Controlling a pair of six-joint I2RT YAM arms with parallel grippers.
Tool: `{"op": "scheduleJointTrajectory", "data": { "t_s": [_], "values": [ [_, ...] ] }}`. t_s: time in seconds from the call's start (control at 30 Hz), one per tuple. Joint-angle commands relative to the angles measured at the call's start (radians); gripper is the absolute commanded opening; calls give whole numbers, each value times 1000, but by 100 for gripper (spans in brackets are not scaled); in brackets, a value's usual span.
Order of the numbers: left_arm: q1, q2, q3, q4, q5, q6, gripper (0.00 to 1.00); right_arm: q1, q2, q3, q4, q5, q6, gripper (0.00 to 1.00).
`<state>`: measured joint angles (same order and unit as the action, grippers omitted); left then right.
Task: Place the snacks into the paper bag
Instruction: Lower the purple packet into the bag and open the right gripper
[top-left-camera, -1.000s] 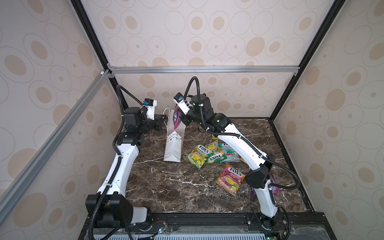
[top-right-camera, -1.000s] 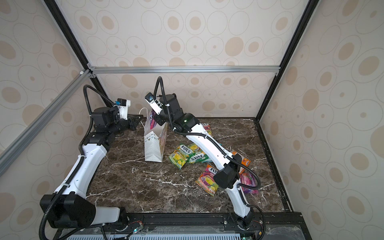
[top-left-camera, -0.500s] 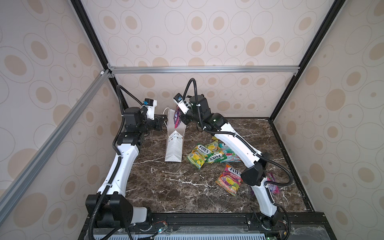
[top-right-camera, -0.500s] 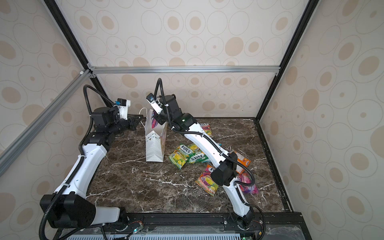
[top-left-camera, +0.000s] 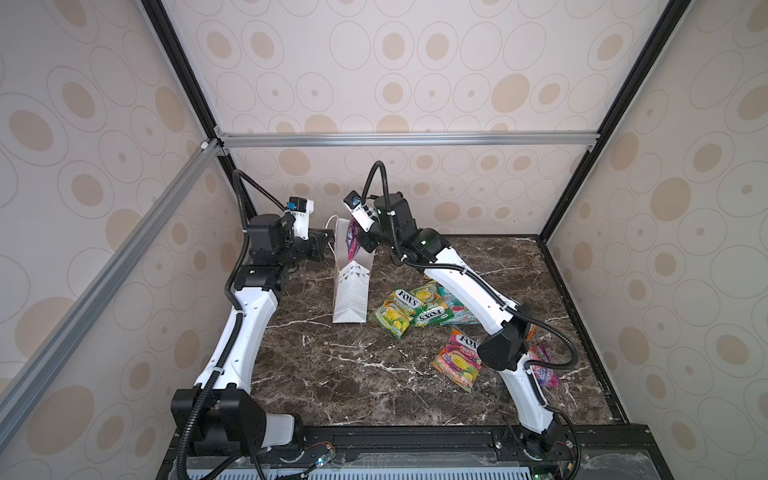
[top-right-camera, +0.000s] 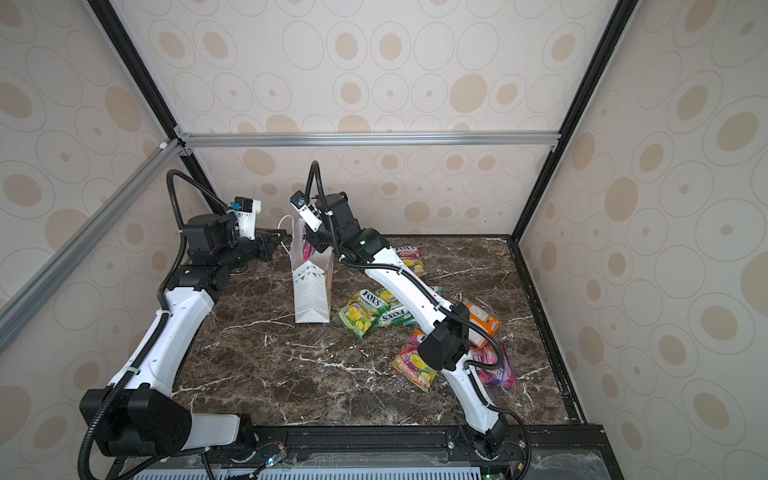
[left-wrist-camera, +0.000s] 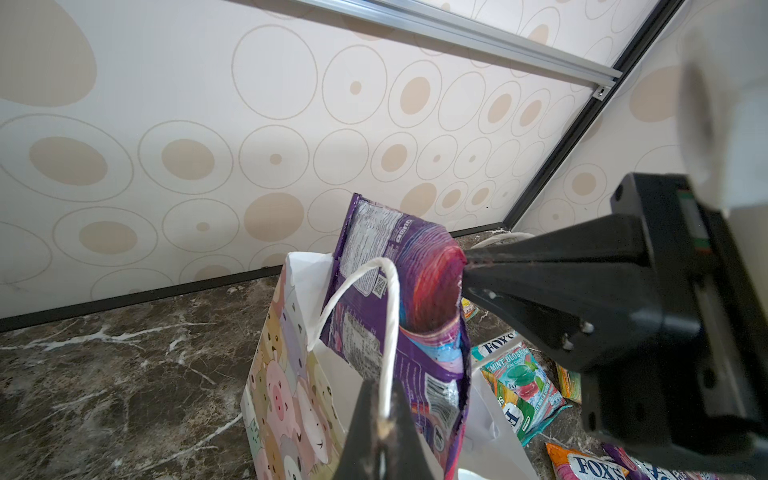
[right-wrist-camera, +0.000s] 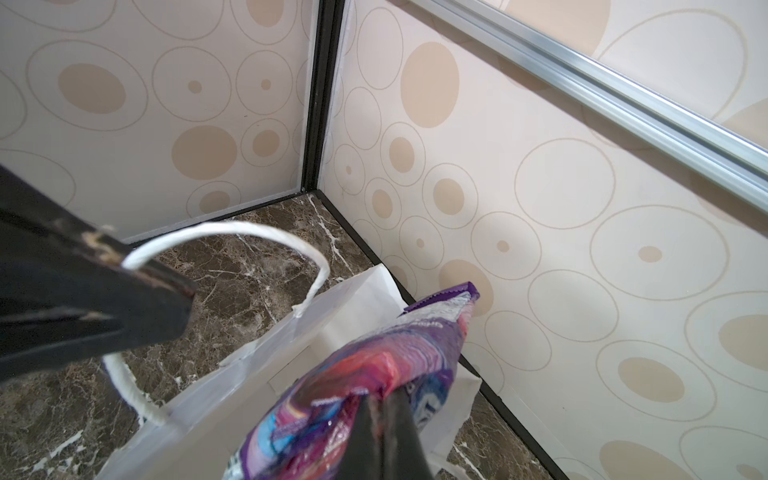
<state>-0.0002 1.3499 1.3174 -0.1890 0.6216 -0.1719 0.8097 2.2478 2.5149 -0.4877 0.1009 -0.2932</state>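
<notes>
The white paper bag (top-left-camera: 350, 291) (top-right-camera: 311, 297) stands upright at the back left of the table. My left gripper (left-wrist-camera: 383, 409) (top-left-camera: 328, 241) is shut on the bag's white cord handle (left-wrist-camera: 388, 316) and holds it out to the left. My right gripper (right-wrist-camera: 380, 399) (top-left-camera: 365, 241) is shut on a purple snack pouch (left-wrist-camera: 403, 282) (right-wrist-camera: 374, 357). The pouch hangs at the bag's mouth, its lower part inside the rim. Other snacks lie to the right of the bag: a yellow-green pouch (top-left-camera: 399, 311), a teal pouch (left-wrist-camera: 521, 382) and an orange-pink pouch (top-left-camera: 459, 359).
A purple pouch (top-right-camera: 494, 370) and an orange pouch (top-right-camera: 482, 324) lie partly under the right arm's elbow. Another pouch (top-right-camera: 409, 257) lies near the back wall. The enclosure walls and black frame posts stand close behind the bag.
My right gripper has shifted slightly left toward the bag's mouth with the purple pouch in it. The left gripper has kept still on the handle.
</notes>
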Motion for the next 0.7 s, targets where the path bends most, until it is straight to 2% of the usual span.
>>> {"op": "scheduleJointTrajectory", "data": {
  "t_s": [0.0,0.33,0.67],
  "values": [
    [2,-35,9,18,3,6,0,14,-11,-7,27,-14,6,0],
    [2,-40,8,19,0,5,0,47,-56,-90,28,44,-27,0],
    [2,-40,6,19,1,3,0,67,-131,-204,65,49,-27,0]
  ]
}}
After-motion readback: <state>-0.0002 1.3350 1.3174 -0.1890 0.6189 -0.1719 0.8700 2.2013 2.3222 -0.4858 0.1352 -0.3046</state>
